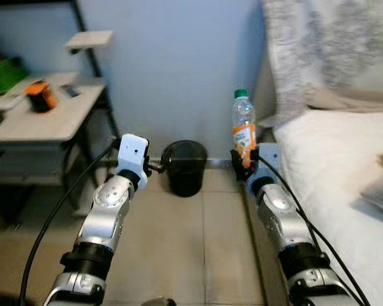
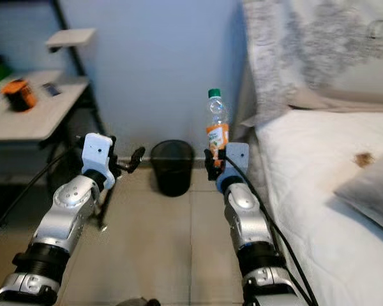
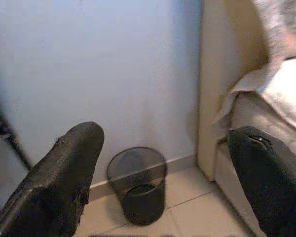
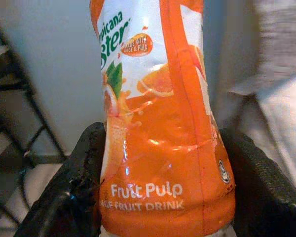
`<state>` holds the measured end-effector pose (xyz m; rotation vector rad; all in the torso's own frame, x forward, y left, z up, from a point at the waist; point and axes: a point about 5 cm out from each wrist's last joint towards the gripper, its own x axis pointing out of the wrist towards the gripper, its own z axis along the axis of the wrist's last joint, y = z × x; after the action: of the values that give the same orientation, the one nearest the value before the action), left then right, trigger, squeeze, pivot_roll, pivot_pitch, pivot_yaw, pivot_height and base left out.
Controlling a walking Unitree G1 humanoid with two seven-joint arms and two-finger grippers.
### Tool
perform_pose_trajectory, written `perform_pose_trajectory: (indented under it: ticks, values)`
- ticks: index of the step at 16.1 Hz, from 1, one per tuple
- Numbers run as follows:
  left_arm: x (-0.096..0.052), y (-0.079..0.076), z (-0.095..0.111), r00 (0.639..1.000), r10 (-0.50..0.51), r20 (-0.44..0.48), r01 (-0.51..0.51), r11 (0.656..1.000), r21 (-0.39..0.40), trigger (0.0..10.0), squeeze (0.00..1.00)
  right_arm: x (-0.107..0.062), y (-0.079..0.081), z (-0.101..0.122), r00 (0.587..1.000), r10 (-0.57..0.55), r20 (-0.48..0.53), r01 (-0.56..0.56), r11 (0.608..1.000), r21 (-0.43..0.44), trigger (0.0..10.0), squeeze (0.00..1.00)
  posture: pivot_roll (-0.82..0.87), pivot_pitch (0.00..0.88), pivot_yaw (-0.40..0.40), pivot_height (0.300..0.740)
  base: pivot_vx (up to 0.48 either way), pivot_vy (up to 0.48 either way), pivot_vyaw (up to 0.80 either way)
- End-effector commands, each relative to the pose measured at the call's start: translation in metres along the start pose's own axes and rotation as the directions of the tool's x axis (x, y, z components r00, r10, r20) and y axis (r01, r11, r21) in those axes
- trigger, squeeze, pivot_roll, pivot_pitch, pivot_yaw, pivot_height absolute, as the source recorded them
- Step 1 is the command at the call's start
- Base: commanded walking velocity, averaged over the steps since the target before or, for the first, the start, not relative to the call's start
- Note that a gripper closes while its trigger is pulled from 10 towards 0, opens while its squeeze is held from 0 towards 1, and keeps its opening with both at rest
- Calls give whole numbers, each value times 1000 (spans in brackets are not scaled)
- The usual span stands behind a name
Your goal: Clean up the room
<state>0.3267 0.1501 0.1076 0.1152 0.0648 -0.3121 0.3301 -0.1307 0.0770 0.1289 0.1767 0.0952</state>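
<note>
Right claw (image 1: 244, 163) clenched on bottle (image 1: 243, 127) at lower label; light, thin plastic, crushes easily. Left claw (image 1: 154, 167) released, near bin (image 1: 184, 167).

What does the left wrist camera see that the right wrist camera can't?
The left wrist view has the black mesh bin on the tiled floor against the wall, framed by the open fingers of the left pincer. The right wrist view has the orange juice bottle up close, its label reading "Fruit Pulp", squeezed in the right pincer, plus a dark table frame to one side. Both have the pale blue wall and the edge of the white bed.
</note>
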Motion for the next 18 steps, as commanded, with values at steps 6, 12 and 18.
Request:
perform_pose_trajectory:
  ticks: [6,12,18]
  values:
    - [1,2,1,1000,6,-6,-6,1000,4,10000,0,-1,-6,-8,999,-25,-48,27,999,25,10000,0,-18,0,53,740,274,0,0]
    - [1,-1,1,1000,-2,-7,2,1000,1,10000,0,-1,-7,-10,997,-47,-60,47,999,-1,10000,0,-17,0,50,740,289,0,-400]
    - [1,-1,0,1000,-10,-11,10,1000,-5,10000,0,-1,-9,-12,995,-75,-59,72,996,-43,10000,0,-16,0,51,740,354,0,0]
